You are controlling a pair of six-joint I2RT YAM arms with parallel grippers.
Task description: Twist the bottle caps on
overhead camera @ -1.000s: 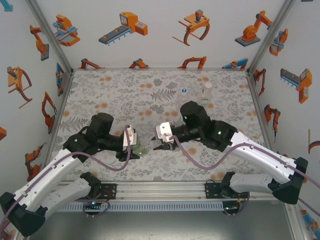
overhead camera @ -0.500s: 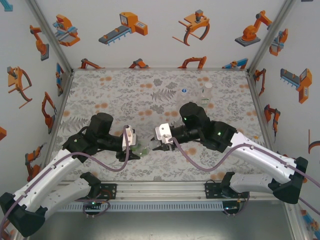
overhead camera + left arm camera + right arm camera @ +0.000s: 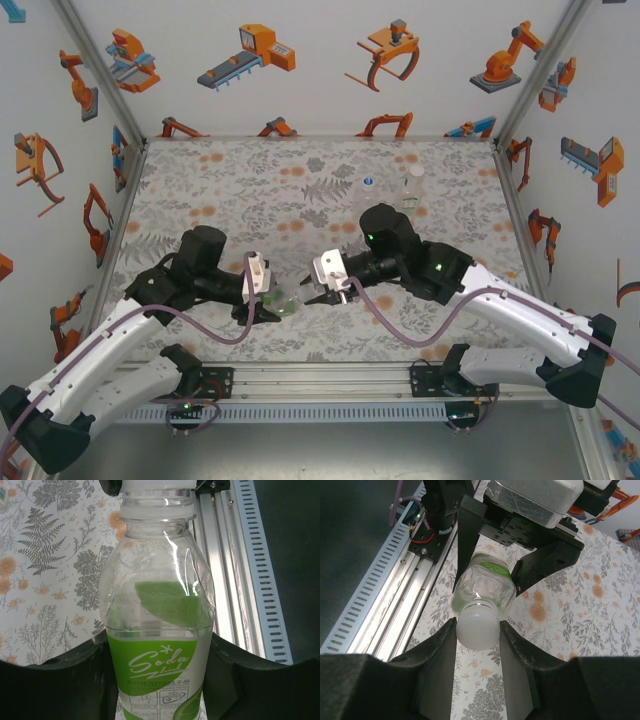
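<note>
A clear bottle with a green label [image 3: 157,630] lies nearly level well above the table, and my left gripper [image 3: 157,680] is shut on its labelled body. Its neck points toward my right gripper [image 3: 478,630], which is shut on a whitish cap [image 3: 478,625] sitting on the bottle's mouth. From above, the left gripper [image 3: 268,306], the green-label bottle [image 3: 288,300] and the right gripper [image 3: 318,295] meet near the table's front middle. In the right wrist view, the bottle [image 3: 485,587] runs back between the left gripper's dark fingers [image 3: 465,540].
Two more clear bottles stand upright at the back right, one with a bluish top [image 3: 367,190] and one with a white top [image 3: 414,185]. The aluminium rail [image 3: 395,595] runs along the table's near edge, well below both grippers.
The right wrist has turned slightly about the cap. The left arm and the bottle have barely shifted.
</note>
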